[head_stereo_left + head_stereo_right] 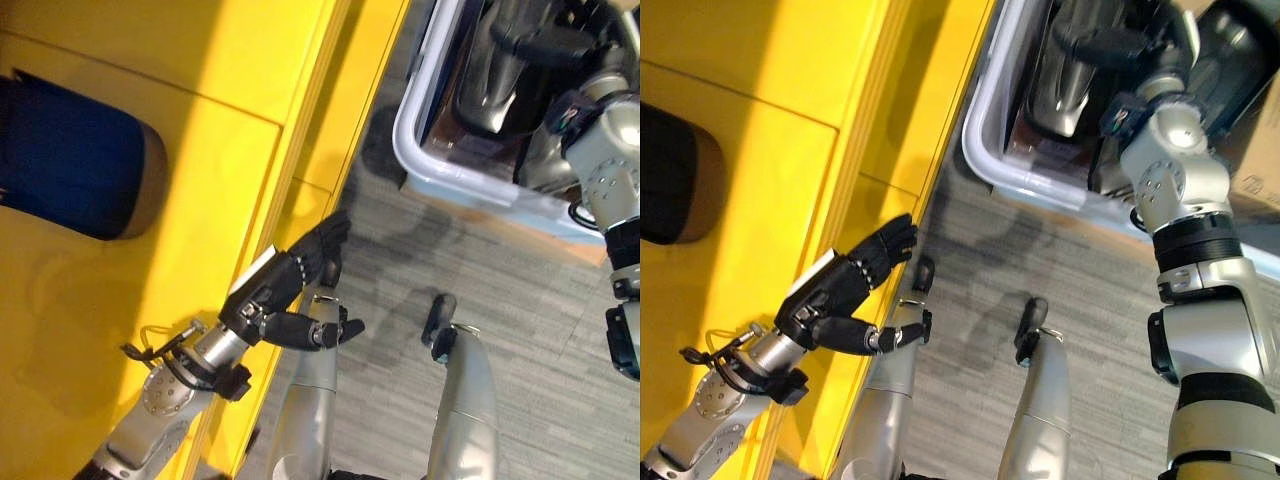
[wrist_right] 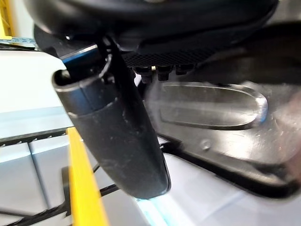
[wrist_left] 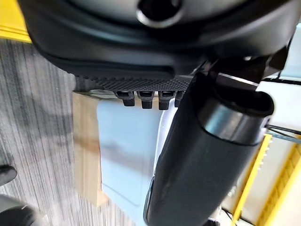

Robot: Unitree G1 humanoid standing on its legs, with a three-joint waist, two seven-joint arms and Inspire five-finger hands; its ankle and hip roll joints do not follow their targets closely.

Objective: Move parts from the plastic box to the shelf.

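A pale plastic box (image 1: 420, 165) stands on the floor at the upper right, with dark, shiny metal parts (image 1: 1065, 90) inside. My right hand (image 1: 1110, 45) reaches into the box and lies over one dark part (image 2: 211, 108), thumb straight and fingers stretched across it. My left hand (image 1: 290, 285) hovers at the front edge of the yellow shelf (image 1: 220, 120), fingers straight and holding nothing. A dark blue rounded part (image 1: 70, 165) rests on the shelf at the far left.
The box sits on a low wooden platform (image 3: 84, 150) on grey striped carpet (image 1: 520, 300). A piece of cardboard stands inside it at the right. The yellow shelf board has wide bare room around the blue part.
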